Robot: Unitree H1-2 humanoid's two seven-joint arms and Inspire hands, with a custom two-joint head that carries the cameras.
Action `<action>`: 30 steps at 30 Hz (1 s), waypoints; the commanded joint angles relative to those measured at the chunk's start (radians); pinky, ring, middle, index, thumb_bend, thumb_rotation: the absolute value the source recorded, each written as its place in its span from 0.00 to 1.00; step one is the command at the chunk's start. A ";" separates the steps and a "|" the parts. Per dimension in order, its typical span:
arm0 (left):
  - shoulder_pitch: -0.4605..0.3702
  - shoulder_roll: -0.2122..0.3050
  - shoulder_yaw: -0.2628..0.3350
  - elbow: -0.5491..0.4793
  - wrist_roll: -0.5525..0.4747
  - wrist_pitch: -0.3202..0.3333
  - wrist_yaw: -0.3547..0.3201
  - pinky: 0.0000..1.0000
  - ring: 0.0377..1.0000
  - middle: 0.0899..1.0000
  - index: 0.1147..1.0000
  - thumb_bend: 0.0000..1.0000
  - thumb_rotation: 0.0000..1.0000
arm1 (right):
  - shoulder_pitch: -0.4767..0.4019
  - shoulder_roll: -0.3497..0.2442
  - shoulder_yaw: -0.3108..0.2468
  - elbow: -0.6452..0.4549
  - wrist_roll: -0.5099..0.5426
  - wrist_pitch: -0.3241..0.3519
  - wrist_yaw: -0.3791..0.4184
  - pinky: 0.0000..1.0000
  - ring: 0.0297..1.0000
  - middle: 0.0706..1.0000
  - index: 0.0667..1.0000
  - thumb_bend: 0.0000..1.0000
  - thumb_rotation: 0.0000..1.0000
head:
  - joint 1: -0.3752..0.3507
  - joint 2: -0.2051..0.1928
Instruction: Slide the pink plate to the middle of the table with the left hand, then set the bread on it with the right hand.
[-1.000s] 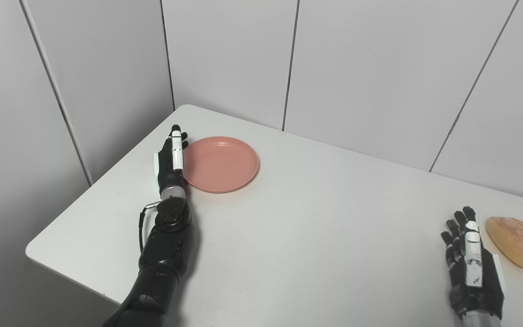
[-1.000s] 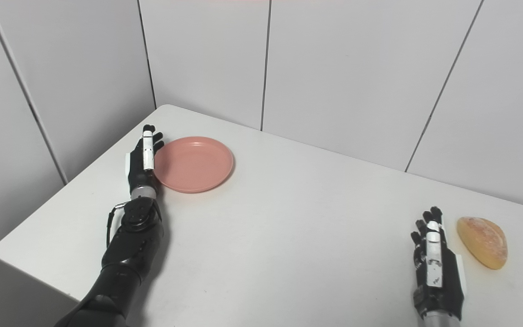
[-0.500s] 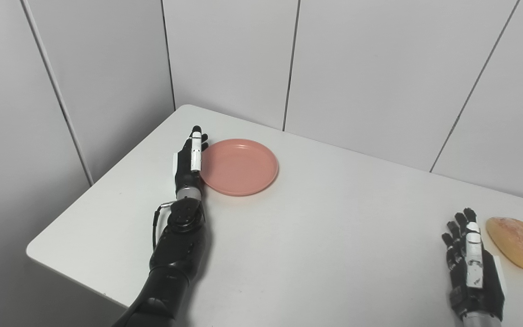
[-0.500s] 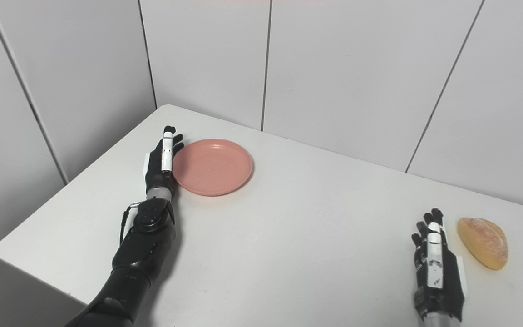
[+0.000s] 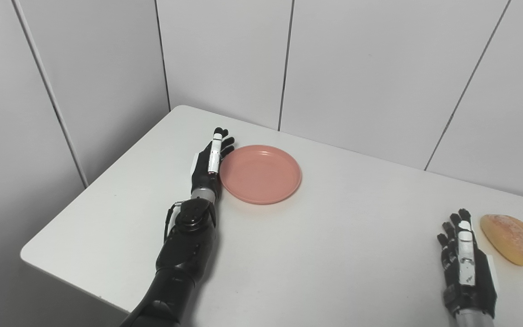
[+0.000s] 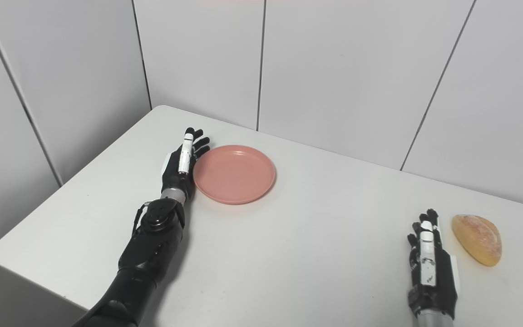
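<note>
The white table (image 5: 288,254) fills the lower part of both views, with plain wall panels (image 5: 357,68) behind it and its rounded far corner on the robot's left. The pink plate (image 5: 261,175) lies flat toward that left far corner, well short of the middle, and the left hand (image 5: 210,163) stands edge-on against the plate's left rim, fingers straight and apart, holding nothing. The risk here is judged to lie in that flat-handed contact: the hand only pushes from one side, so if the force runs off the plate's centre the plate could swing round the fingers and slip out ahead of or behind them, or ride up under the palm edge and tip. A push carried too far could send it past the middle. The right hand (image 5: 468,265) rests open and empty well in from the front edge, just beside the bread (image 5: 507,232), which sits close to the table's right side; a careless reach there could nudge the loaf outward before the fingers close on it
</note>
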 commanded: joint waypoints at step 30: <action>-0.005 -0.059 -0.095 -0.089 -0.018 0.154 -0.134 0.86 0.86 0.84 0.83 0.50 1.00 | -0.071 0.066 0.033 -0.067 -0.072 0.002 -0.063 1.00 1.00 1.00 1.00 0.64 0.95 | -0.316 0.096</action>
